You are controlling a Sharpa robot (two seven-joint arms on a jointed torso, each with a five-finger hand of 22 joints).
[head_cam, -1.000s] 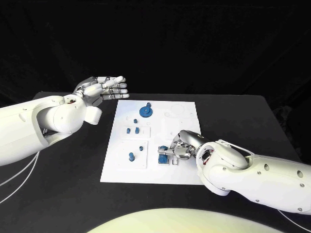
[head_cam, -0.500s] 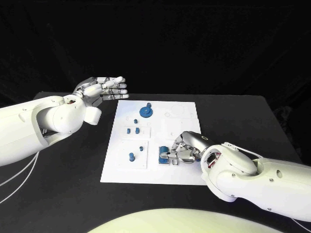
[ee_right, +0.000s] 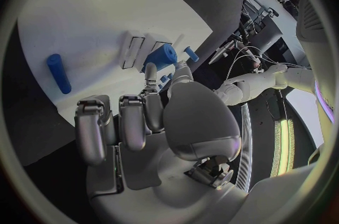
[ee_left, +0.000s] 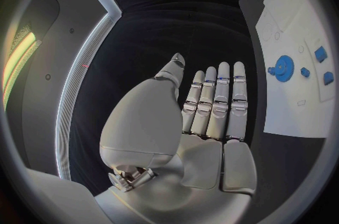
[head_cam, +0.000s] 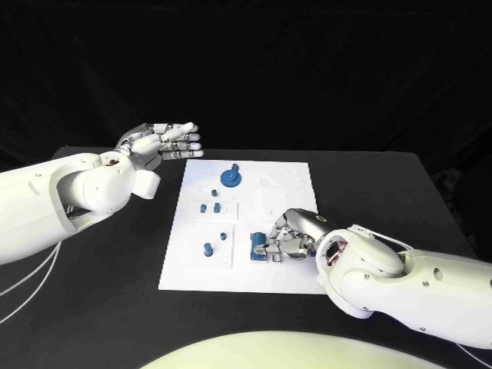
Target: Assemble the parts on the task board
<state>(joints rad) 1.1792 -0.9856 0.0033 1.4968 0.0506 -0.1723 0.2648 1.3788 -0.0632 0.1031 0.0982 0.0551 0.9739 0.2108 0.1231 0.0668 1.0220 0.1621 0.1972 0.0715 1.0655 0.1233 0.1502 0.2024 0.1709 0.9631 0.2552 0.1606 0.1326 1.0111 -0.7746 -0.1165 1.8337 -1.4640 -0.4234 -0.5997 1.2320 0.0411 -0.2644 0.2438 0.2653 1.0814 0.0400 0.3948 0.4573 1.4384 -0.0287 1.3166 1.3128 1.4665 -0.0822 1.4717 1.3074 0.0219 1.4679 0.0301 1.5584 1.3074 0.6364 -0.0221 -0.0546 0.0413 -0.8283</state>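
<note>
**Task board, mid-assembly: right hand at the lower slot**

Shifted since a second ago: right hand (head_cam: 288, 234), drawn slightly to the right and toward the camera, forearm swung in closer behind it; left hand (head_cam: 160, 140) unchanged, same raised pose at upper left of the frame. Parts on the board unmoved.

Task board (head_cam: 285, 173): white plate, centre of the black table (head_cam: 401, 184), long side running away from the camera.

Blue gear (head_cam: 231, 177): upper middle of the board, a small blue peg just above it.

Two small blue pieces (head_cam: 210, 207): side by side in a raised white holder, left-centre of the board.

Blue peg (head_cam: 208, 248): upright in the lower-left holder.

Blue block (head_cam: 257, 243): lower middle of the board, just left of the right hand's fingertips; contact not discernible. In the right wrist view, a blue block (ee_right: 161, 57) seen just beyond the thumb tip, and a loose blue cylinder (ee_right: 59, 73) lying flat on the white plate, apart from the fingers.

Right hand: fingers curled down over the board; whether grasping anything, cannot tell.

Left hand: held above the table off the board's upper left corner, fingers straight and together, palm bare, grasping nothing.
</note>
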